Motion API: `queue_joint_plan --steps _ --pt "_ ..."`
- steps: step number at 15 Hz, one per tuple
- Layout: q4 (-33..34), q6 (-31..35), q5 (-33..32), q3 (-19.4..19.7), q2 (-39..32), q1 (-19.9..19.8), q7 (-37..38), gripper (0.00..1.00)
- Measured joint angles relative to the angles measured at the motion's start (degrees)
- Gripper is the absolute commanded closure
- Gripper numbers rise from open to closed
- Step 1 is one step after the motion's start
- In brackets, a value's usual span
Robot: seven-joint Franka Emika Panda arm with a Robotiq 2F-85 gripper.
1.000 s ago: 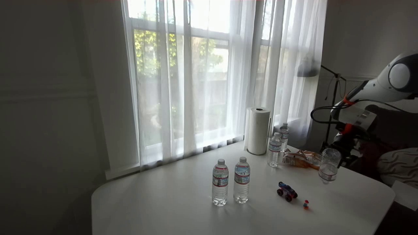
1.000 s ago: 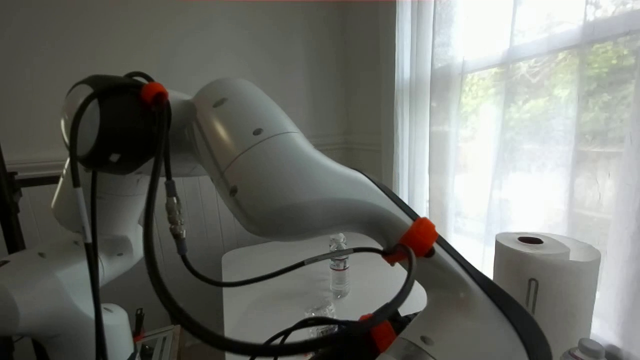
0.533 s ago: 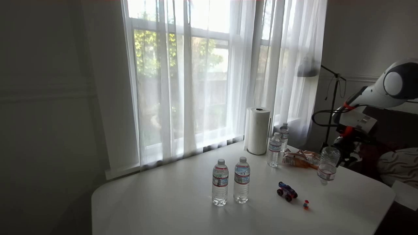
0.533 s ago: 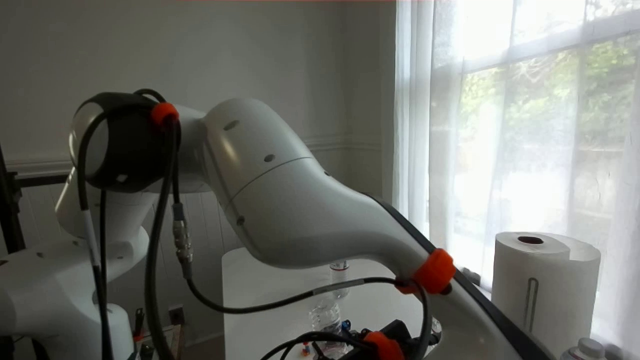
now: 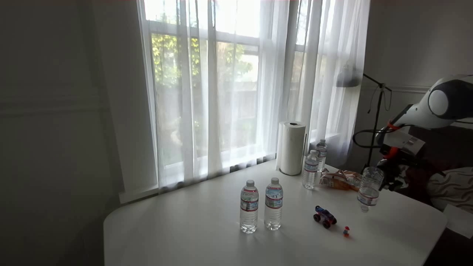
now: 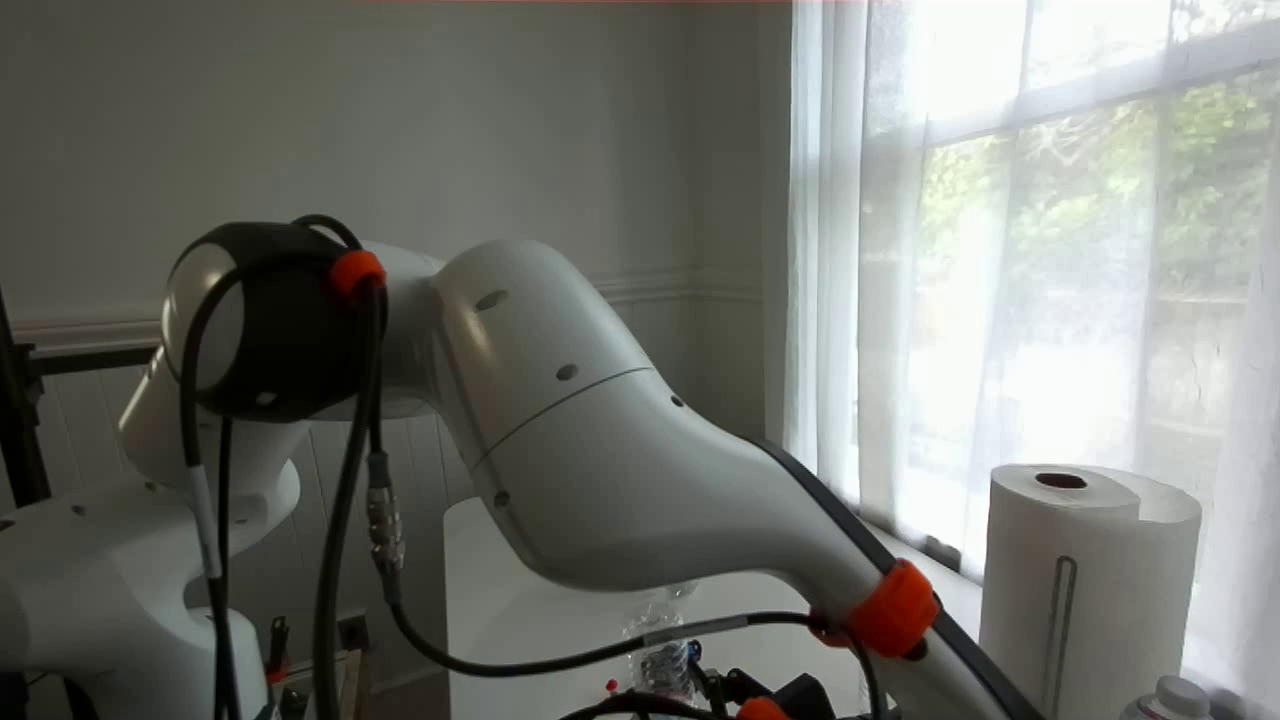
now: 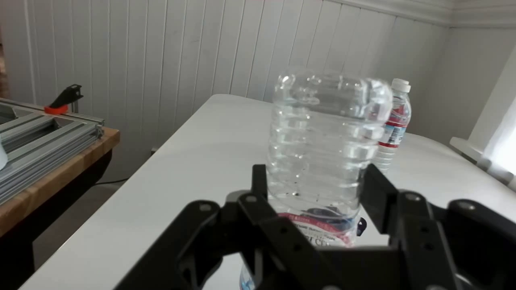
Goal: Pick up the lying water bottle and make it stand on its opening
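Observation:
The clear water bottle (image 5: 370, 189) is upside down in my gripper, base up and neck down, tilted in an exterior view. It also shows partly behind a cable in an exterior view (image 6: 662, 668). In the wrist view the bottle (image 7: 318, 149) stands between the two black fingers of my gripper (image 7: 314, 179), which press on both sides of its body. Its red-banded label is upside down; the neck is hidden there by the gripper. The neck is low over the white table (image 5: 184, 225); I cannot tell whether it touches.
Two labelled bottles (image 5: 274, 204) stand mid-table. Two more bottles (image 5: 310, 170) stand by the paper towel roll (image 5: 292, 147). An orange bag (image 5: 338, 180) lies behind the held bottle. A toy truck (image 5: 325, 217) and small figure (image 5: 346, 231) are in front. A wooden bench (image 7: 80, 157) is beside the table.
The arm has lowered. The held bottle's neck has moved down and slightly left in an exterior view, and the bottle appears longer, its angle to the camera changed. The other objects have not moved.

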State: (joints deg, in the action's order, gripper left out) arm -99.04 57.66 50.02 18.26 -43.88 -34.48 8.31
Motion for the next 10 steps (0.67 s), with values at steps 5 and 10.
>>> queue_joint_plan --steps 5,10 --pt "1.13 -1.18 1.67 0.01 -2.21 -0.09 0.00 0.40" --pt "2.10 -2.27 3.53 0.01 -4.08 -0.43 0.06 0.40"
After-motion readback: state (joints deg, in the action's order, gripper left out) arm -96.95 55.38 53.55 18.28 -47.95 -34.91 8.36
